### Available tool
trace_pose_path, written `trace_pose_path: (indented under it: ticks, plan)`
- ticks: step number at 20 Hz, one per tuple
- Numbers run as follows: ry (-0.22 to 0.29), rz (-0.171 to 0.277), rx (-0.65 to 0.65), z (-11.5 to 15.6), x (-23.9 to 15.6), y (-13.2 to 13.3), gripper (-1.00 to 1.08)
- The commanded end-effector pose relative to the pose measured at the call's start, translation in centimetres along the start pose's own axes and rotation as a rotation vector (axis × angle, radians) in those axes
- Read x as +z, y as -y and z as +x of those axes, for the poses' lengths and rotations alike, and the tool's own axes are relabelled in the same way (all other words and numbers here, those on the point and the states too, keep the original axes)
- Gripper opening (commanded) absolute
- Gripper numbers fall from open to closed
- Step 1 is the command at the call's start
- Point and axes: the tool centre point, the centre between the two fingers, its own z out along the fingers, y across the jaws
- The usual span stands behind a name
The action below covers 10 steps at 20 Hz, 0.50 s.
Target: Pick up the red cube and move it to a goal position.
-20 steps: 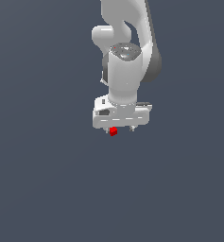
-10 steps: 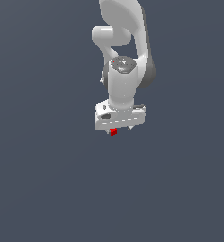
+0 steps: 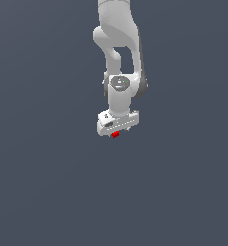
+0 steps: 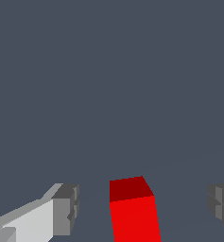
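The arm (image 3: pixel 119 62) hangs down over a plain dark grey worktop (image 3: pixel 43 182), its wrist pointing straight at the surface, and the pincer (image 3: pixel 116 132) sits low at its end. What the coming move turns on is that the cube (image 3: pixel 115 135) lies directly under the pincer, on the line between the two fingers and not off to either side: in the exterior view it shows as a small red spot peeping out just below the white hand, and in the wrist view the cube (image 4: pixel 133 212) stands in the gap between the fingers, one grey pad (image 4: pixel 66 209) on one side of it and the other pad (image 4: pixel 221 202) on the other. The pincer is spread wide, with clear space between each pad and the cube, so nothing is gripped yet. The cube looks slightly nearer one finger than the other, though the wrist view crops both fingers and I would not lean on that. Being a cube, it has no long axis to speak of; its faces seem roughly square to the pads, so closing should meet flat sides.
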Motion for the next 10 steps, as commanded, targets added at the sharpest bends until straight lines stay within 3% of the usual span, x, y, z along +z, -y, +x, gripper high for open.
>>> trace_pose_path:
  ticks: [1, 10]
  plan:
    - [0.008, 0.003, -0.046, -1.4, 1.8, 0.2, 1.0]
    - [0.025, 0.008, -0.137, -4.1, 5.6, 0.1, 1.0]
